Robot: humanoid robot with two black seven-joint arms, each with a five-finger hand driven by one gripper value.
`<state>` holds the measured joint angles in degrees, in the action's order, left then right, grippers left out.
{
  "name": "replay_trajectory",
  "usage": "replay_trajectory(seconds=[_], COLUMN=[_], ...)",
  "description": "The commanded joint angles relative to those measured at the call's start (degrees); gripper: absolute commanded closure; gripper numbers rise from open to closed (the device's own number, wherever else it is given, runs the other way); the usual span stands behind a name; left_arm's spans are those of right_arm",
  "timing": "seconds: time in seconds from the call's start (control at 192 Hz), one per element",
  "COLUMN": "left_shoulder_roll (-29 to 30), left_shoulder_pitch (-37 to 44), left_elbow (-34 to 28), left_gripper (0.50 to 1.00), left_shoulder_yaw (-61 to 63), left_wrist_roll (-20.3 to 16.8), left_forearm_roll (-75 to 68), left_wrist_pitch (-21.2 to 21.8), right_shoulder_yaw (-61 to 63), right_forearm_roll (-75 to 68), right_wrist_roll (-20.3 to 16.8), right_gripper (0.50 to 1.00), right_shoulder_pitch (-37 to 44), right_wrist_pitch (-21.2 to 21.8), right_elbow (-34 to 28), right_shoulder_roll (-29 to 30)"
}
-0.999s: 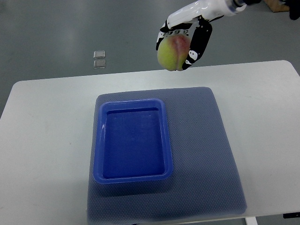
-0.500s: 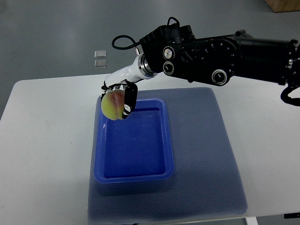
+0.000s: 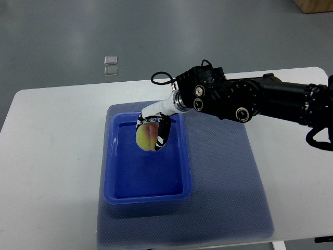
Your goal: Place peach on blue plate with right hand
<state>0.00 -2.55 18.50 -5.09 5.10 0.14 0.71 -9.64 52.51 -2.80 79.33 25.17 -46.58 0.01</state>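
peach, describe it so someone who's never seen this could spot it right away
On the white table lies a grey mat with a blue plate on it. The peach is over the plate's far half, gripped by the right hand. It is the only round, yellow-green and pink thing there.

Right robot hand [image 3: 154,130] grips peach [image 3: 148,136] over blue plate [image 3: 147,194].

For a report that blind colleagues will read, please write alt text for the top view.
The robot's right hand, its arm reaching in from the right, holds a peach over the far part of a blue plate. The plate lies on a grey mat on a white table.
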Motion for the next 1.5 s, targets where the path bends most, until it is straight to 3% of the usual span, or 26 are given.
replay_trajectory(seconds=[0.0, 0.12, 0.125, 0.146, 0.198, 0.203, 0.255, 0.328, 0.333, 0.406, 0.458, 0.463, 0.822, 0.968, 1.134, 1.14, 1.223, 1.353, 1.415, 1.421, 1.493], left_shoulder_roll=[0.0, 0.0, 0.0, 0.0, 0.0, 0.0, 0.0, 0.0, 0.0, 0.0, 0.0, 0.0, 0.0, 0.0, 0.0, 0.0, 0.0, 0.0, 0.0, 0.0, 0.0], left_shoulder_pitch=[0.0, 0.0, 0.0, 0.0, 0.0, 0.0, 0.0, 0.0, 0.0, 0.0, 0.0, 0.0, 0.0, 0.0, 0.0, 0.0, 0.0, 0.0, 0.0, 0.0, 0.0], left_elbow=[0.0, 0.0, 0.0, 0.0, 0.0, 0.0, 0.0, 0.0, 0.0, 0.0, 0.0, 0.0, 0.0, 0.0, 0.0, 0.0, 0.0, 0.1, 0.1, 0.1, 0.1], left_gripper=[0.5, 0.5, 0.5, 0.5, 0.5, 0.5, 0.5, 0.5, 0.5, 0.5, 0.5, 0.5, 0.5, 0.5, 0.5, 0.5, 0.5, 0.5, 0.5, 0.5, 0.5], left_shoulder_yaw=[0.0, 0.0, 0.0, 0.0, 0.0, 0.1, 0.1, 0.1, 0.0, 0.0, 0.0, 0.0, -0.1, -0.1, -0.1, 0.0, 0.0, 0.1, 0.1, 0.1, 0.1], left_wrist_roll=[0.0, 0.0, 0.0, 0.0, 0.0, 0.0, 0.0, 0.0, 0.0, 0.0, 0.0, 0.0, 0.0, 0.0, 0.0, 0.0, 0.0, 0.0, 0.0, 0.0, 0.0], left_forearm_roll=[0.0, 0.0, 0.0, 0.0, 0.0, 0.0, 0.0, 0.0, 0.0, 0.0, 0.0, 0.0, 0.0, 0.0, 0.0, 0.0, 0.0, 0.0, 0.0, 0.0, 0.0], left_wrist_pitch=[0.0, 0.0, 0.0, 0.0, 0.0, 0.0, 0.0, 0.0, 0.0, 0.0, 0.0, 0.0, 0.0, 0.0, 0.0, 0.0, 0.0, 0.0, 0.0, 0.0, 0.0], right_shoulder_yaw=[0.1, 0.1, 0.1, 0.1, 0.1, 0.1, 0.1, 0.1, 0.1, 0.1, 0.1, 0.1, 2.4, 13.5, 24.0, 29.8, 41.7, 60.1, 61.3, 67.5, 71.7], right_forearm_roll=[0.0, 0.1, 0.1, 0.1, 0.1, 0.1, 0.1, 0.1, 0.1, 0.1, 0.1, 0.1, 0.1, -0.7, -1.4, -2.1, -4.5, -11.6, -12.3, -16.0, -19.5], right_wrist_roll=[0.4, 0.8, 0.9, 0.9, 0.9, 1.0, 1.3, 1.7, 2.4, 3.2, 3.2, 3.3, 3.3, 3.3, 3.4, 3.8, 5.8, 9.9, 10.1, 11.1, 11.7], right_gripper=[0.924, 0.899, 0.853, 0.828, 0.828, 0.798, 0.738, 0.726, 0.703, 0.62, 0.619, 0.587, 0.574, 0.574, 0.574, 0.574, 0.574, 0.574, 0.574, 0.574, 0.574], right_shoulder_pitch=[-0.8, -1.5, -2.0, -2.2, -2.2, -2.6, -3.0, -3.2, -3.5, -4.0, -4.0, -4.3, -3.8, -1.8, -4.9, -9.0, -16.4, -27.5, -28.5, -32.8, -35.5], right_wrist_pitch=[-0.5, -0.5, -0.5, -0.5, -0.5, -0.5, -0.5, -0.5, -0.5, -0.5, -0.5, -0.5, -0.6, -0.6, -1.7, -2.3, -3.0, -3.1, -3.1, -3.2, -3.7], right_elbow=[0.0, -0.1, -0.1, -0.1, -0.1, -0.2, -0.2, -0.3, -0.4, -0.4, -0.4, -0.4, -0.2, -0.2, -0.1, -0.1, -0.2, 0.4, 0.4, 0.9, 1.4], right_shoulder_roll=[0.0, 0.0, 0.0, 0.0, 0.0, 0.0, 0.0, 0.0, 0.0, 0.0, 0.0, 0.0, 0.0, 0.0, -2.3, -5.8, -10.2, -10.4, -10.3, -10.1, -9.9])
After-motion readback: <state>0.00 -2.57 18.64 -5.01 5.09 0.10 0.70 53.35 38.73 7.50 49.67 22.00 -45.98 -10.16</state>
